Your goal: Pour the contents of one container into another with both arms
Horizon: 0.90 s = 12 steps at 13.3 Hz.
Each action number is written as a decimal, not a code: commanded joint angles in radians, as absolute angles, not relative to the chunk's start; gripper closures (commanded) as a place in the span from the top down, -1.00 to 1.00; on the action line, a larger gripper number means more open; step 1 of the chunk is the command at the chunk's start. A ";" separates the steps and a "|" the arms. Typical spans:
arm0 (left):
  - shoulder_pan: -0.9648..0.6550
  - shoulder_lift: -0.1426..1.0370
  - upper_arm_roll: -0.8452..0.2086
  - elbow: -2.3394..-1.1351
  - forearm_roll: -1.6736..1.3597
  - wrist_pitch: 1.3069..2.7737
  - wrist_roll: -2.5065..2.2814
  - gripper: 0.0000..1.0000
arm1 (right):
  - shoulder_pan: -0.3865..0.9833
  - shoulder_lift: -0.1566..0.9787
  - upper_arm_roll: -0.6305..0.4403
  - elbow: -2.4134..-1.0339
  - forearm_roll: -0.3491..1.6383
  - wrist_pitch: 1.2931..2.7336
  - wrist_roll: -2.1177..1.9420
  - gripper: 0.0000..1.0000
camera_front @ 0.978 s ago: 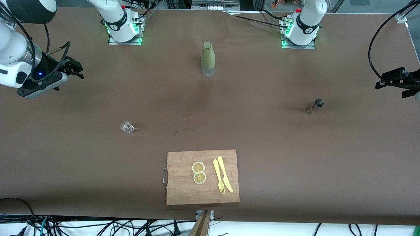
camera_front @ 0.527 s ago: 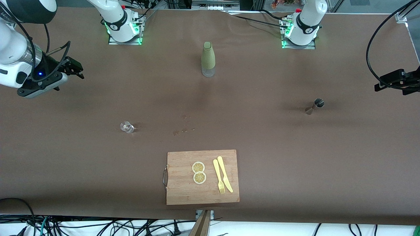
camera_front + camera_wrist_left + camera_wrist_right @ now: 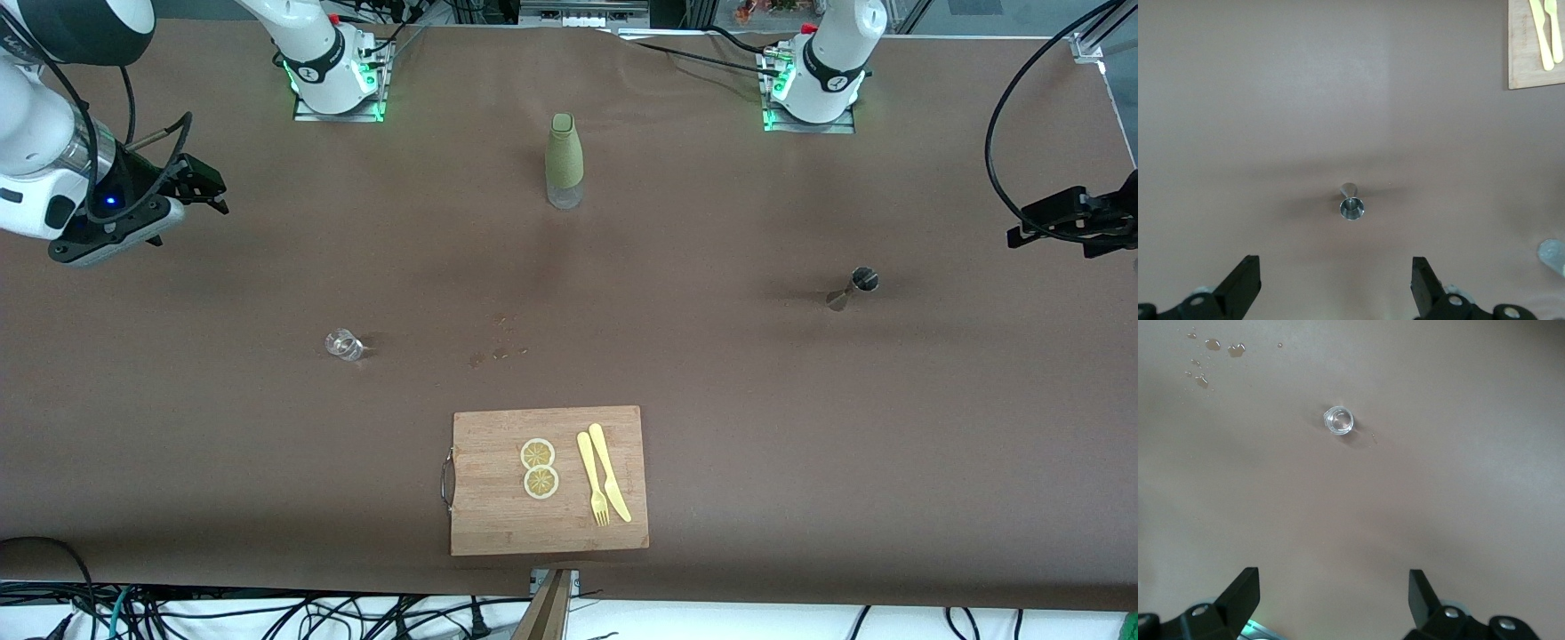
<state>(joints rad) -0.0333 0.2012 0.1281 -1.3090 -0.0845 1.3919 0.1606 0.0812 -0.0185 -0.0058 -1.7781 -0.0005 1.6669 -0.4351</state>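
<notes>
Table (image 3: 800, 427): brown cover, both arms' bases along one long edge.

Items:
- Bottle (image 3: 564, 160), green sleeve w/ clear bottom, upright, between the two bases, farthest item from front cam.
- Metal measuring cup (image 3: 853, 286), hourglass type, upright, toward left arm's end; nearer to front cam than bottle. Also in left wrist view (image 3: 1351, 202), seen from above, mouth up.
- Small glass (image 3: 343, 344), clear, upright, toward right arm's end, a bit nearer to front cam than measuring cup. In right wrist view (image 3: 1339, 421), seen from above.
- Wet spots (image 3: 498, 354) on table betw. glass and measuring cup, closer to glass.
- Cutting board (image 3: 548, 480), wood, metal handle on the edge toward right arm's end; nearest item to front cam.
- On board: 2 lemon slices (image 3: 539, 468) touching each other; yellow fork (image 3: 592, 480) and yellow knife (image 3: 609, 473) side by side, just beside slices.

Grippers:
- Left gripper (image 3: 1335, 287): up in air over table's edge at left arm's end, fingers spread wide, holds nothing. Measuring cup well apart from it.
- Right gripper (image 3: 1333, 600): up in air over right arm's end of table, fingers spread wide, holds nothing. Glass well apart from it.
</notes>
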 commanded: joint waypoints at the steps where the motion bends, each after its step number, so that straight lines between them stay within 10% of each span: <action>1: -0.064 0.190 0.086 -1.299 -0.023 1.390 0.135 1.00 | 0.094 -0.026 -0.009 -1.775 -0.021 1.654 -0.431 0.98; 12: -0.100 0.132 0.055 -1.321 -0.018 1.379 -0.048 1.00 | 0.094 -0.026 -0.006 -1.772 -0.026 1.654 -0.430 0.98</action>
